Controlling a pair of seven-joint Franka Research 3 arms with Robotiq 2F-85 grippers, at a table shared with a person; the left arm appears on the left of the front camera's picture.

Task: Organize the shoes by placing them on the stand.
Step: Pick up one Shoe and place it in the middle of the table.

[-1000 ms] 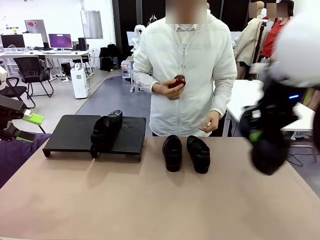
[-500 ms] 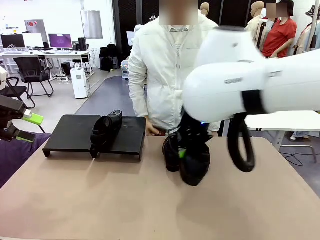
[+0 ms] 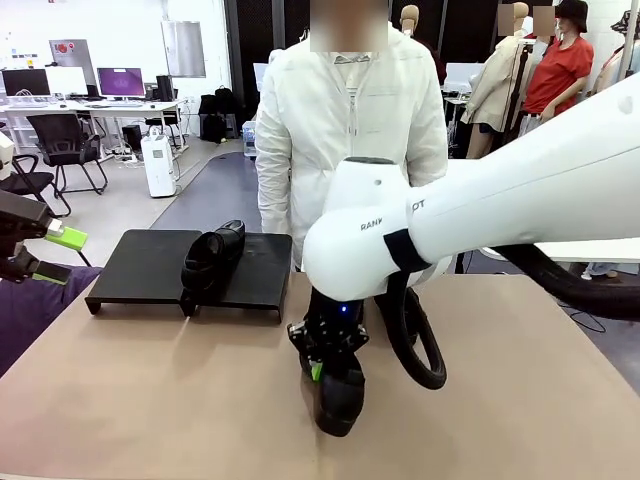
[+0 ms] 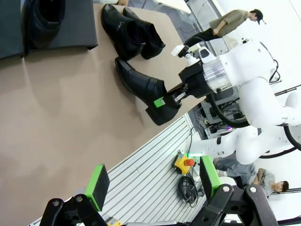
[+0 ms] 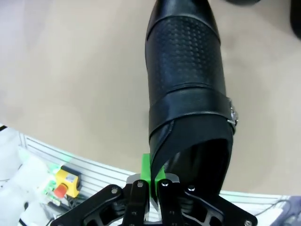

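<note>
Fingers of R gripper [image 5: 151, 175] pinch the heel rim of a shoe [image 5: 186, 80], toe pointing away from them, low over the table [image 3: 120, 400] on robot's side. From it the stand [image 3: 150, 262] lies far-left, w/ a 2nd shoe [image 3: 212, 258] across its middle. L gripper [image 4: 153, 180] gapes wide, empty, nearer the stand, but R has the load.

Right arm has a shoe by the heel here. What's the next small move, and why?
Probably lower the shoe onto the table here and let go: the right gripper is shut on its heel rim, near the robot-side edge of the table, and the empty left gripper is nearer the stand.
</note>
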